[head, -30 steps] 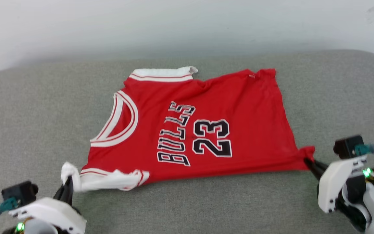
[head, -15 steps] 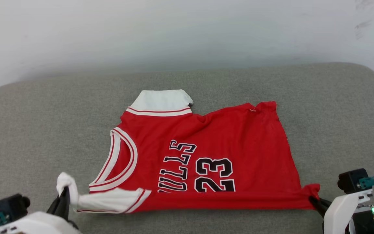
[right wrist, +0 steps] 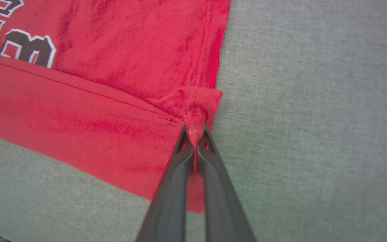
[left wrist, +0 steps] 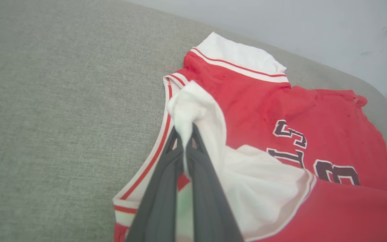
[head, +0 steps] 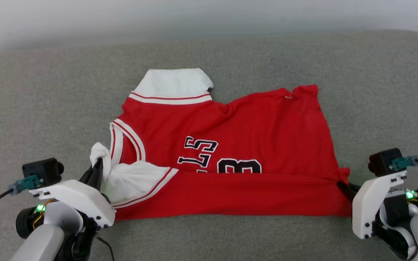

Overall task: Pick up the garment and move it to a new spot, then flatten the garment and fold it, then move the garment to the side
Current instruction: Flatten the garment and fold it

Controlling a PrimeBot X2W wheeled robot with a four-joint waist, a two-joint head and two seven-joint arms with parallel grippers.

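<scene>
The garment (head: 252, 123), a red jersey with white sleeves and black lettering, lies across the grey cushion with its collar to the left. Its near edge is folded up over the lower half, covering part of the letters and the number. My left gripper (head: 96, 169) is shut on the near white sleeve (left wrist: 193, 111), which it holds raised over the collar trim. My right gripper (head: 342, 186) is shut on the near hem corner (right wrist: 195, 112) at the jersey's right end. The far white sleeve (head: 174, 84) lies flat at the back.
The grey cushion (head: 31, 101) stretches wide on all sides of the jersey, with bare fabric to the left, right and front. A pale wall (head: 122, 14) runs behind its rounded back edge.
Both grippers have carried the near edge away from me, folding it over the jersey's front and hiding the lower letters and number. The head camera has also shifted.
</scene>
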